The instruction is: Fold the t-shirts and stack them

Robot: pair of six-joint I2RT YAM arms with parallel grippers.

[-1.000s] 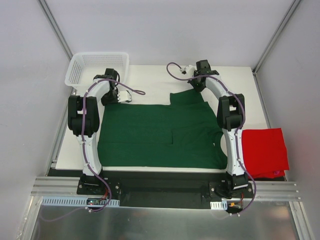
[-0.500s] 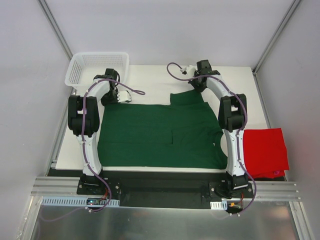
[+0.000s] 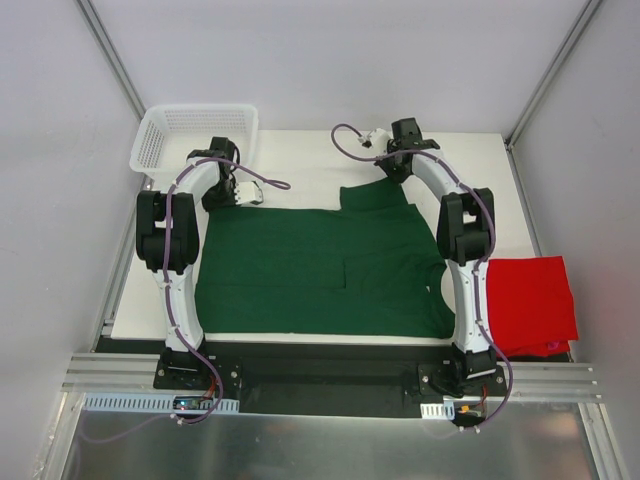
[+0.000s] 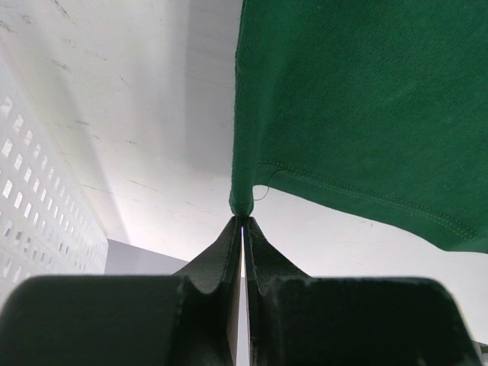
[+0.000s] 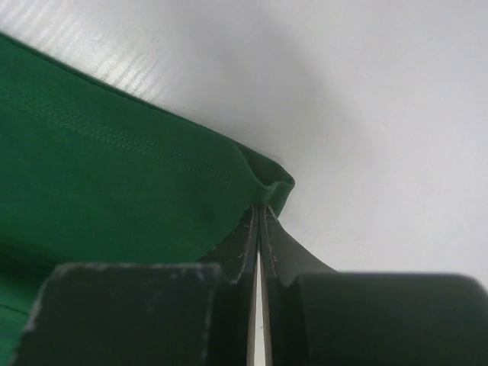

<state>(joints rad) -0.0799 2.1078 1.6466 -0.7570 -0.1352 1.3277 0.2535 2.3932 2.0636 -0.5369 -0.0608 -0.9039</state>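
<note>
Two t-shirts lie before me, one of each colour. From the overhead camera, the green t-shirt (image 3: 320, 270) is spread flat on the white worktop (image 3: 300, 160) between my two arms. Its long axis runs crosswise from my left jaws toward my right jaws, and what looks like the neck opening sits at the right-arm end. One sleeve juts out toward the far side, up to my right jaws. The red t-shirt (image 3: 530, 305) lies well behind my right jaws, back toward my base and outside the right arm. It is roughly square, so I cannot tell its long axis or which way it points. One white mesh basket (image 3: 200, 108) stands just beyond my left jaws, at the far left corner.

From my left wrist camera, the left jaws are pressed fully together with a corner of the green t-shirt (image 4: 351, 99) pinched at their tips. The cloth fans out ahead and to the right of them, its stitched hem slanting off to the right. The basket wall (image 4: 38, 198) is close on their left.

From my right wrist camera, the right jaws are likewise clamped tight, nipping a bunched fold at the edge of the green t-shirt (image 5: 114, 168). The fabric spreads to their left, and bare worktop (image 5: 366, 114) lies ahead and to their right.
</note>
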